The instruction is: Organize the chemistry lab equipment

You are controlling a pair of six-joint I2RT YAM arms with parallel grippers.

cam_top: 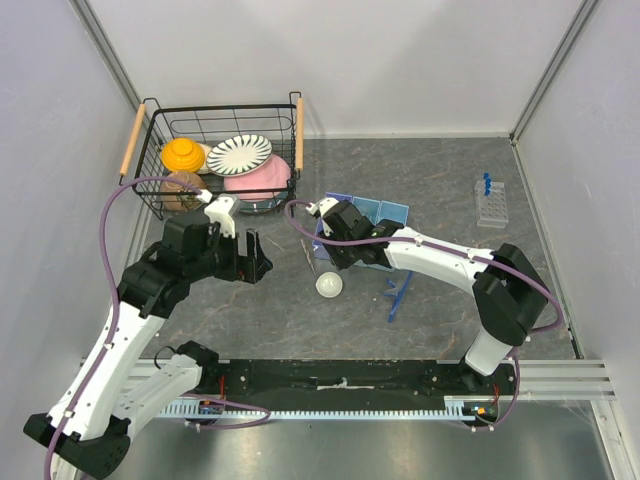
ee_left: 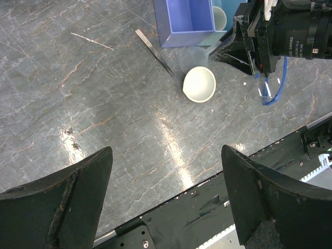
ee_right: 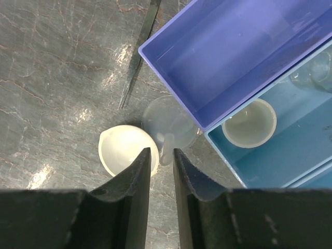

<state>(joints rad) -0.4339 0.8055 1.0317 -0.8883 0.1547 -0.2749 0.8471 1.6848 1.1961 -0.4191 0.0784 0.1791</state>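
Observation:
My right gripper (ee_right: 162, 153) hangs low over a clear plastic funnel (ee_right: 168, 119) lying on the table. Its jaws stand narrow on either side of the funnel's stem (ee_right: 167, 148), and a small gap still shows on the left side. A white dome-shaped dish (ee_right: 122, 148) sits just in front of the funnel in the top view (cam_top: 329, 285). A thin metal spatula (ee_right: 140, 52) lies beyond it. A tiny white cup (ee_right: 249, 123) rests in the light-blue tray (ee_right: 290, 155). My left gripper (ee_left: 166, 202) is wide open and holds nothing, above bare table to the left (cam_top: 260, 257).
A dark-blue tray (ee_right: 228, 46) stands beside the light-blue one. Blue stick tools (cam_top: 400, 290) lie right of the dish. A clear tube rack with blue-capped tubes (cam_top: 490, 203) stands at the far right. A black wire basket (cam_top: 220, 160) of crockery sits at the back left.

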